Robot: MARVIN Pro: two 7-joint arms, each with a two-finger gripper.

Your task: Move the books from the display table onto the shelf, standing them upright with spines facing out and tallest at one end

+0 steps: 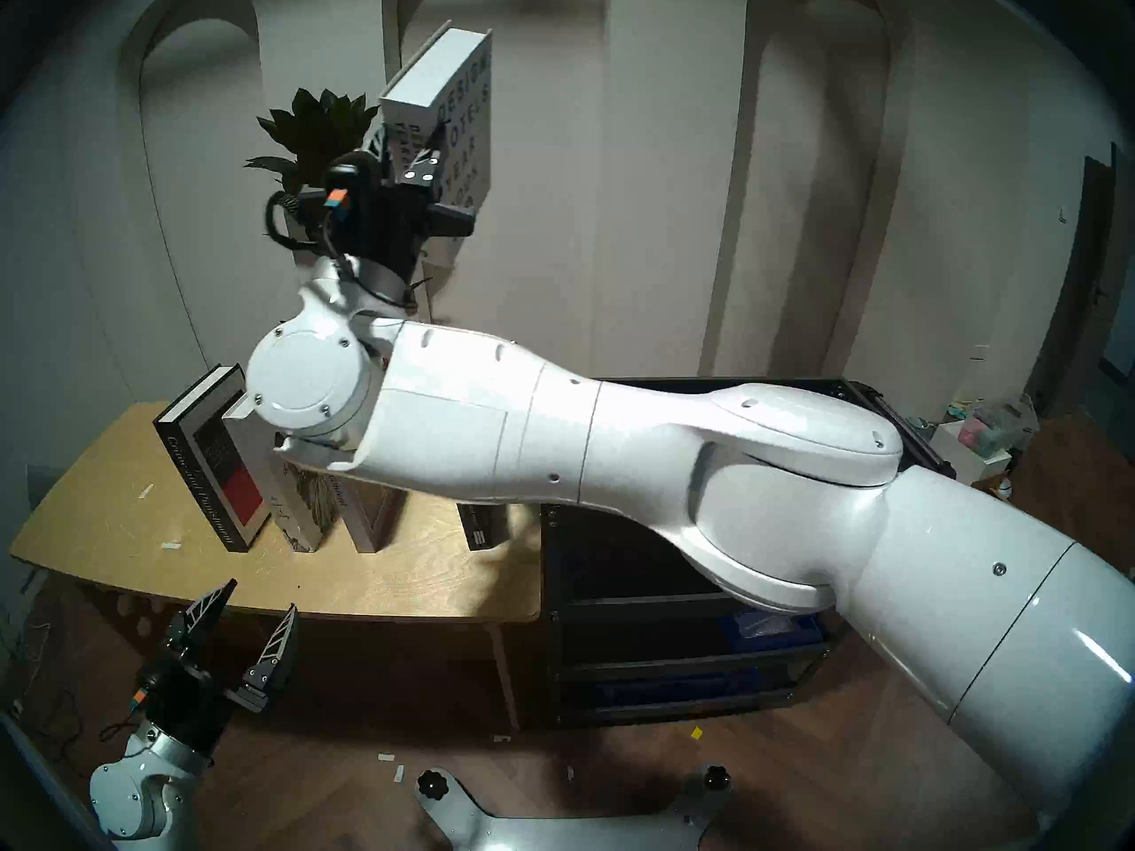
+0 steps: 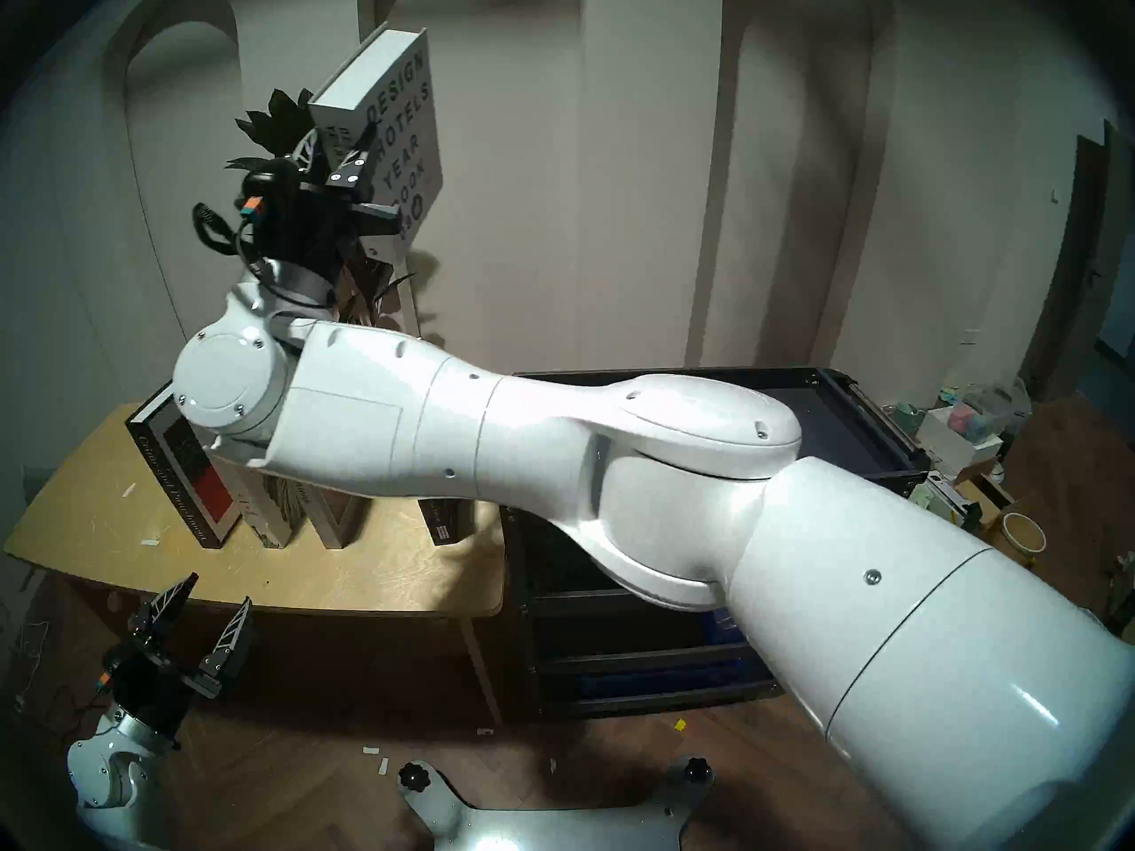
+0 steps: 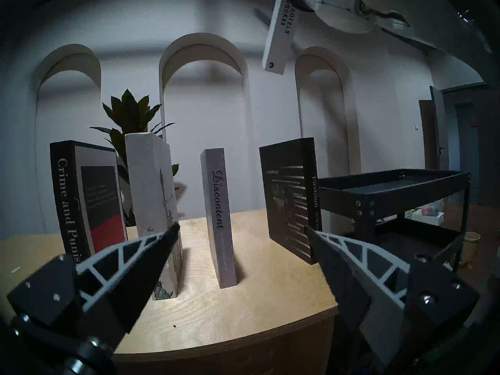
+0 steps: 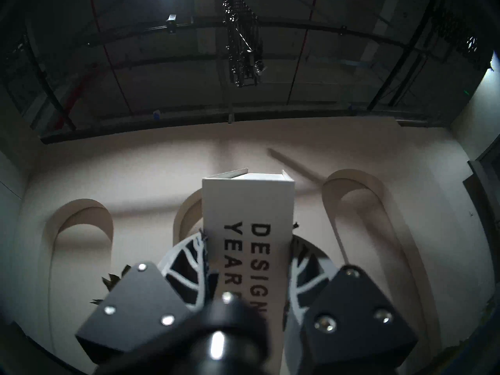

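Four books stand on the worktop (image 3: 259,306), left of the shelf (image 3: 392,189); my left jaws gape empty, my right jaws grip the tilted Design Hotels Yearbook (image 1: 457,103) high above it. It could slip or clip the rim. The left wrist view best shows the shelf's bare top tier.

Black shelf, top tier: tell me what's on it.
Nothing shows on the part of the black shelf's top tier that is visible, and no book stands there. In the head views the right arm covers much of that tier, so that part cannot be checked.
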